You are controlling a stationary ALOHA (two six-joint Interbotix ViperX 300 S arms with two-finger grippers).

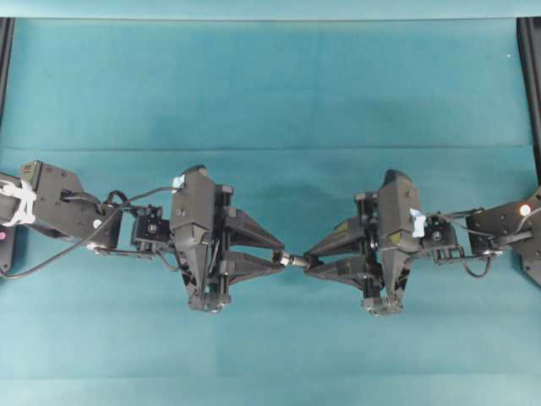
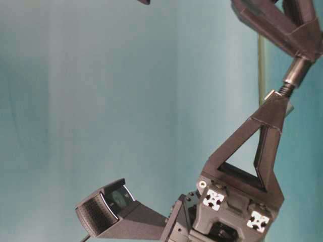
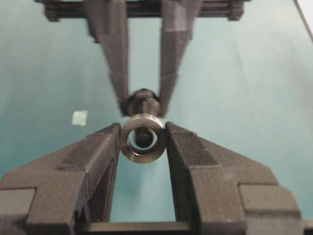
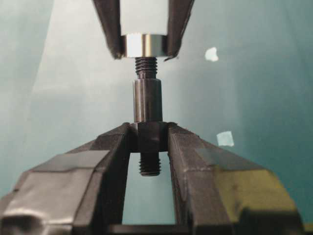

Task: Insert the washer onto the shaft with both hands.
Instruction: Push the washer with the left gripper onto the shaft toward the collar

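Shiny grey washer (image 4: 144,45) pinched by left gripper (image 3: 143,139); right gripper (image 4: 149,134) clamps dark threaded shaft (image 4: 147,100), tip entering washer, grippers level, tip-to-tip.

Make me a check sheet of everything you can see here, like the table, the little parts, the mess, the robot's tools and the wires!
Surface: teal table cover, smooth, a crease running across.
Job's things: washer held edge-on; shaft held at its collar, threaded tip at the washer's hole, whether it has entered cannot be told.
Clutter: pale tape scraps lying on the cover.
Grippers: left tool shut on the washer; right tool shut on the shaft, tips nearly meeting mid-table.
Cables: black wires looped along the left arm, shorter ones by the right wrist.
Surroundings: dark frame rails at both side edges.
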